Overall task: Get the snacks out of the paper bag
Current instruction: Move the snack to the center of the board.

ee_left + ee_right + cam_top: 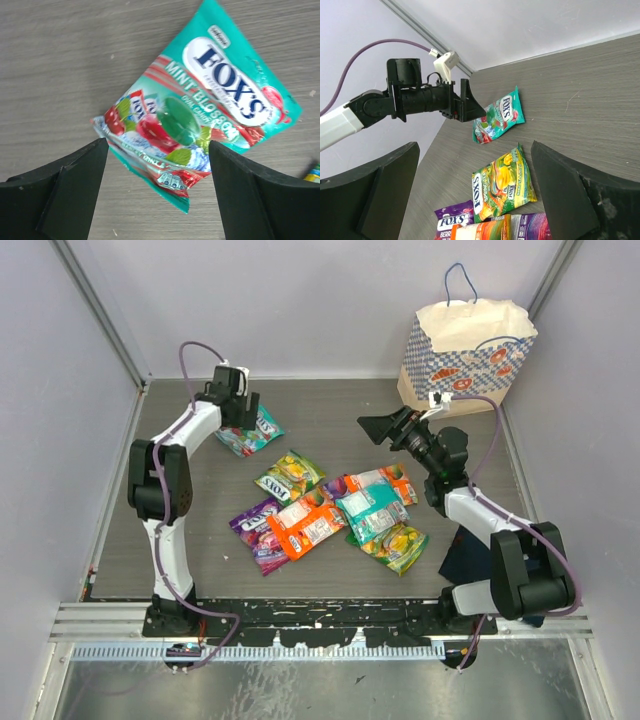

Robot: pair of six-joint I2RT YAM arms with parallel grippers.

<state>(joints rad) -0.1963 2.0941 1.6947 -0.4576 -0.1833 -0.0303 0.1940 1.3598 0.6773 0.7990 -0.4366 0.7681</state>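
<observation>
The paper bag (pixel 465 345) stands upright at the back right, beige with a blue checkered band and a blue cord handle. Several snacks lie flat mid-table: green-yellow (pixel 290 475), purple (pixel 258 525), orange (pixel 310 523) and teal (pixel 372 510) packets. A separate teal mint packet (pixel 255 432) (pixel 215 105) lies at the back left. My left gripper (pixel 243 420) (pixel 157 190) hovers open over its lower edge, with the fingers apart from it. My right gripper (pixel 368 426) (pixel 475 190) hangs open and empty left of the bag, looking at the green-yellow packet (pixel 502 182).
A dark navy folded cloth (pixel 470 555) lies by the right arm's base. Grey walls close in the table at the back and on both sides. The left arm (pixel 395 102) shows in the right wrist view, above the teal mint packet (pixel 497 120).
</observation>
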